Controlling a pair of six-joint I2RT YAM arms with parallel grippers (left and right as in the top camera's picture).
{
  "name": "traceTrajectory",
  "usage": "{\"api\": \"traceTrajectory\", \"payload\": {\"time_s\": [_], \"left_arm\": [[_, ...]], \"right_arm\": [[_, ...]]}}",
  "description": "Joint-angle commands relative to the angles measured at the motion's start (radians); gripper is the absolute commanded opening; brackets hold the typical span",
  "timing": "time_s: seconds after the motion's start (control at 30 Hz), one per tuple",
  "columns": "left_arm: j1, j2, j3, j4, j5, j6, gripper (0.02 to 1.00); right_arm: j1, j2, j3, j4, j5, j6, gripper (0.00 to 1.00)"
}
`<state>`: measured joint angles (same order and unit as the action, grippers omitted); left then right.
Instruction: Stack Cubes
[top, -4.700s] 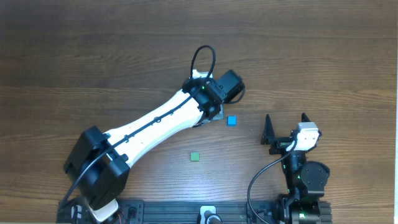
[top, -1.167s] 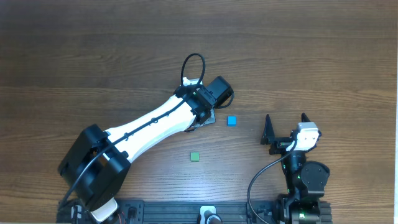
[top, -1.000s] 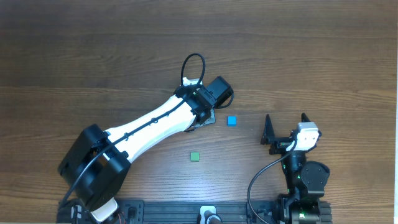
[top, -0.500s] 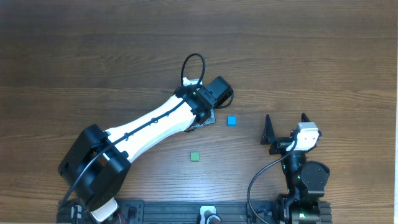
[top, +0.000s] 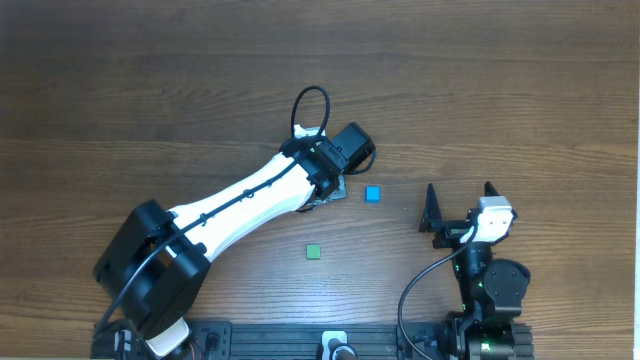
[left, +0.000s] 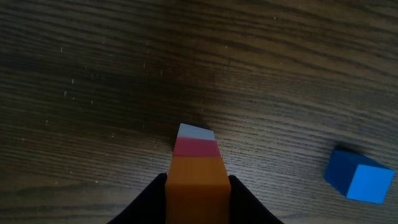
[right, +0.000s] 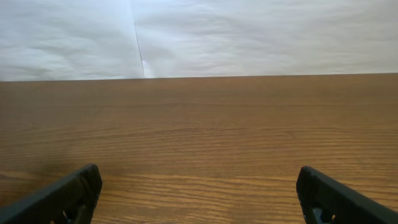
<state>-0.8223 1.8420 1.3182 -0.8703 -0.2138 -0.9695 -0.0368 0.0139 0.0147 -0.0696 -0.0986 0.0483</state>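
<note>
Our left claw (left: 196, 200) is opening around the small orange plastic cube (left: 196, 177), letting go of two opposite faces. Directly beneath it sit a small red cube (left: 196, 147) and a white cube (left: 196, 132) on the wooden table (left: 93, 74). We judge these cubes light, rigid and smooth: a gentle pinch across flat sides suits them. The small blue cube (left: 357, 177) lies apart beside this claw. Our right claw (top: 459, 190) gapes wide, holding nothing. Whether orange rests squarely on red we cannot tell; the lower faces are hidden.
</note>
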Motion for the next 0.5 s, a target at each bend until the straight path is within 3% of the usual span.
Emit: {"api": "traceTrajectory", "payload": {"time_s": [0.03, 0.5], "left_arm": [[0.007, 0.004, -0.011, 0.003, 0.003, -0.008, 0.327], [0.007, 0.004, -0.011, 0.003, 0.003, -0.008, 0.443]], "right_arm": [[-0.001, -0.007, -0.01, 0.003, 0.002, -0.005, 0.991], [-0.001, -0.007, -0.01, 0.003, 0.002, -0.005, 0.993]]}}
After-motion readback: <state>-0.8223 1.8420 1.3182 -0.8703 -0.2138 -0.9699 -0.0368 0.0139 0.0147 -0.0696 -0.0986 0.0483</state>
